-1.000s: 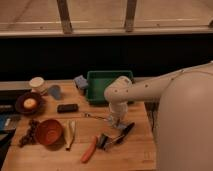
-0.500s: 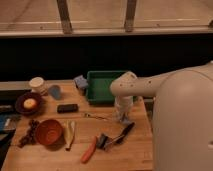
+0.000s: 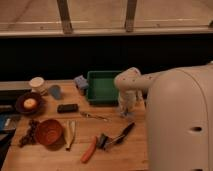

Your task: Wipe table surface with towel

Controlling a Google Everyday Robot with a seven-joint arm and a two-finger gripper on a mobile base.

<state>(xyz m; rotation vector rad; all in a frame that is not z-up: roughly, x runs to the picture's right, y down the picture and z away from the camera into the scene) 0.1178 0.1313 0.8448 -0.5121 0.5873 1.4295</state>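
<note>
A small blue cloth-like piece (image 3: 80,81) lies at the back of the wooden table (image 3: 115,157), just left of a green tray (image 3: 104,87). I cannot tell for sure that it is the towel. My white arm (image 3: 129,80) reaches in from the right and bends down in front of the tray's right end. My gripper (image 3: 124,111) hangs low over the table just in front of the tray, well to the right of the blue piece. Nothing shows in it.
On the left are a white cup (image 3: 36,83), a blue cup (image 3: 55,91), a dark bowl with an orange (image 3: 29,103), a black block (image 3: 67,108) and a brown bowl (image 3: 49,132). A fork (image 3: 94,116), an orange-handled tool (image 3: 90,149) and a black tool (image 3: 119,136) lie in front.
My arm has moved back and a little right, toward the green tray. The gripper has moved away from the black tool. The things on the table have not moved.
</note>
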